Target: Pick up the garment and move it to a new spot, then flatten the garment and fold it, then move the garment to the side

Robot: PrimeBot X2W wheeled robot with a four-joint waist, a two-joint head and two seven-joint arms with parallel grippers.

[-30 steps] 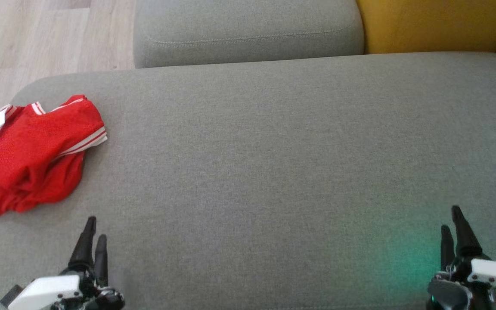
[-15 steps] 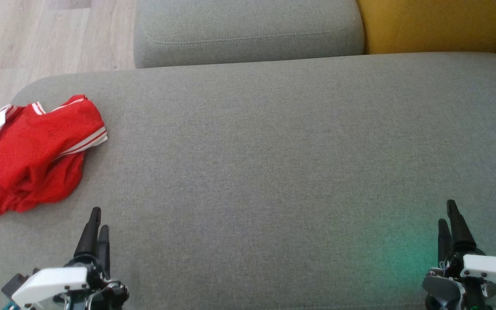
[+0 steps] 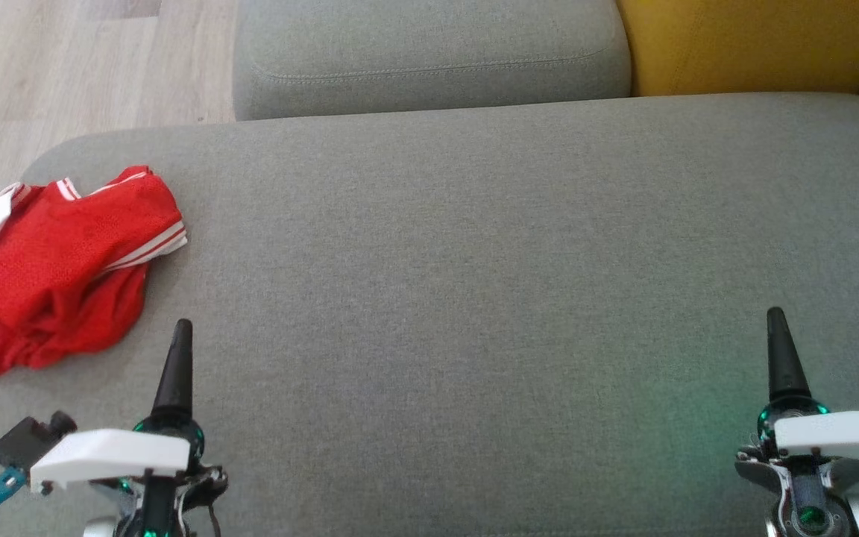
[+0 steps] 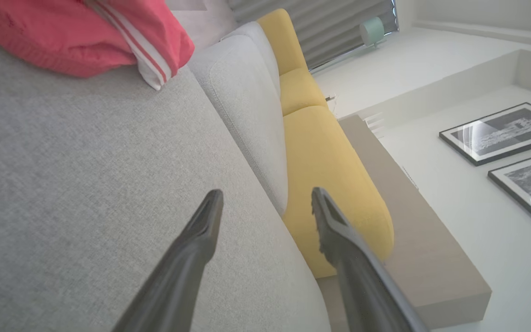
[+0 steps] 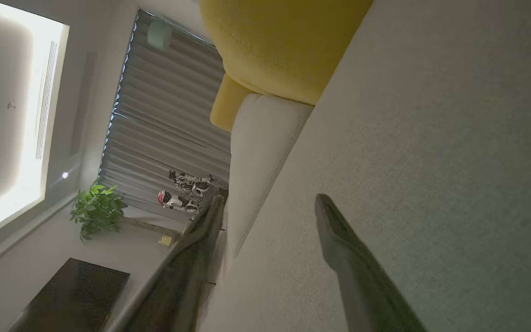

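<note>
Garment is seen crumpled in a loose red heap at the left end of the grey sofa seat, partly cut off by the head view's left edge. A white-banded hem is turned toward the middle of the seat. The cloth is judged to be light, thin and limp, perhaps a mesh sports fabric, so it would be expected to sag, drag and slip rather than keep any shape when lifted. A pinch on the banded hem or on a raised fold, where layers are bunched, is thought safer than a grasp on flat cloth. The left gripper is held near the heap but apart from it, fingers spread and empty. The right gripper, well apart toward the seat's other end, is likewise spread wide with nothing between its fingers.
</note>
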